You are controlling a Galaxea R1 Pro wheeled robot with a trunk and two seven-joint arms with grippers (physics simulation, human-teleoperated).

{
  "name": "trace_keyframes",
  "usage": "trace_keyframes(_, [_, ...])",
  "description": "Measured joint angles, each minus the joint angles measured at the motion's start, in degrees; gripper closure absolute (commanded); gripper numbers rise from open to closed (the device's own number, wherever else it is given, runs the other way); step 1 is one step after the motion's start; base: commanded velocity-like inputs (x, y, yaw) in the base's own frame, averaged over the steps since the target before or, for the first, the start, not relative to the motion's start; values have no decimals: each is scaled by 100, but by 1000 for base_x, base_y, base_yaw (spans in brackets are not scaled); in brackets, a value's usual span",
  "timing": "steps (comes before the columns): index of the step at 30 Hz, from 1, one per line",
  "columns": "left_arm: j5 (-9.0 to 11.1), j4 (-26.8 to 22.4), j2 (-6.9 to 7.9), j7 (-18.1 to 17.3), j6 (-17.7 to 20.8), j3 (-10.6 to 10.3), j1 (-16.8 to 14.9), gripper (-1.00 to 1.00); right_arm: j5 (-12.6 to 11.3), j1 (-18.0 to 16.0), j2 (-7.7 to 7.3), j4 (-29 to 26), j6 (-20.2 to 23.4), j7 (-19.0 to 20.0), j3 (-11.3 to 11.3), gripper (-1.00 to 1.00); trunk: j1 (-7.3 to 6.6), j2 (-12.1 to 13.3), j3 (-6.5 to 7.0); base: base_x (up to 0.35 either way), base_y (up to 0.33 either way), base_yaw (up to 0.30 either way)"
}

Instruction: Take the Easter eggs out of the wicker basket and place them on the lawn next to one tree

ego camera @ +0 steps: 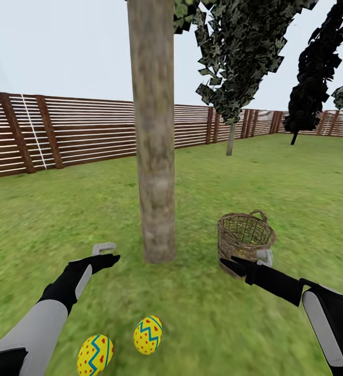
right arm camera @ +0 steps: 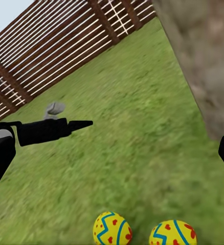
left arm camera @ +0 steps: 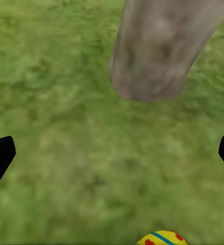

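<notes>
Counting two eggs [ego camera: 148, 335] [ego camera: 95, 355] near one tree [ego camera: 153, 156], one basket [ego camera: 244, 236]; your left claw [ego camera: 104, 252] released, right claw [ego camera: 255, 261] unclear.

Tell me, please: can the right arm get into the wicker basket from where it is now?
Probably yes. The right gripper is up in the air, short of the wicker basket, and the basket's mouth is open upward with nothing over it. The arm would only need to reach forward and down.

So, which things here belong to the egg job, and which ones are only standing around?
For the job:
- two Easter eggs on the lawn
- wicker basket
- thick tree

Only around:
- slat fence
- thin-trunked tree
- dark conifer
</notes>
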Motion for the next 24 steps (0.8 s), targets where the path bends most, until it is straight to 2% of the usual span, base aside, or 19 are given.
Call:
trace_keyframes(19, [-7, 30, 1, -5, 0, -2, 2, -100, 1, 0, 1, 0, -18, 2, -12, -100, -50, 27, 421, 0, 0, 0])
trace_keyframes(24, [-8, 31, 0, -5, 0, -2, -2, -100, 1, 0, 1, 0, -14, 2, -11, -100, -159, 227, 511, 0, 0, 0])
